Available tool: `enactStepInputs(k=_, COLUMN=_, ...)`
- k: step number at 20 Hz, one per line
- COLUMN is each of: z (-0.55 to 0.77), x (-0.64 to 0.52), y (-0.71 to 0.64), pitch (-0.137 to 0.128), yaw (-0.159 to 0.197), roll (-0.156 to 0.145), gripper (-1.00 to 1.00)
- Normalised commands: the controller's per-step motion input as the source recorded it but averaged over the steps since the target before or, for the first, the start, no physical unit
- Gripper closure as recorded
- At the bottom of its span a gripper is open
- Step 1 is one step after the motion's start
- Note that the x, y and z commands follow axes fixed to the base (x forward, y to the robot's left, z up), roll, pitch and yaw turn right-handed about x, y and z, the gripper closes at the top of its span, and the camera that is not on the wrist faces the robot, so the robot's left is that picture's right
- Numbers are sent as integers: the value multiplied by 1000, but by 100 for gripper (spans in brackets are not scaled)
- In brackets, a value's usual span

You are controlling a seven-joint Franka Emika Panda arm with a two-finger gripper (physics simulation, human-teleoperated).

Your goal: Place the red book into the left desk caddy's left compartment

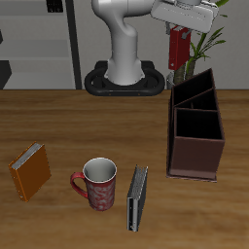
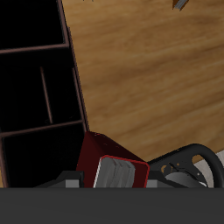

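The gripper [image 1: 181, 31] is closed on the red book [image 1: 178, 49], which hangs upright above the back end of the left desk caddy [image 1: 195, 131]. On the table [image 1: 68, 122] stand 1 mug [image 1: 99, 184] and 1 orange book [image 1: 30, 171].

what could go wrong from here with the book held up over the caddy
The gripper holds the red book by its top edge, so it hangs free and could swing or slip. The left desk caddy has narrow divided sections; the book could catch on a divider or wall, or drop into the wrong compartment.
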Motion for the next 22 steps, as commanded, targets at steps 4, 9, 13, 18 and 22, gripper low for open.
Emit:
enactStepInputs(k=4, z=-14, x=-120, y=340, pitch=-35, yaw=44, roll=16, gripper=100)
enactStepInputs(k=9, z=42, x=-56, y=235, pitch=-19, yaw=25, roll=5, gripper=100)
enactStepInputs(k=13, z=102, x=61, y=152, pitch=-21, yaw=9, roll=2, gripper=100)
enactStepInputs(k=18, z=10, x=110, y=174, pitch=-2, yaw=19, roll=22, gripper=100)
enactStepInputs(k=22, z=-7, x=59, y=91, pitch=-4, yaw=-13, roll=-8, gripper=100)
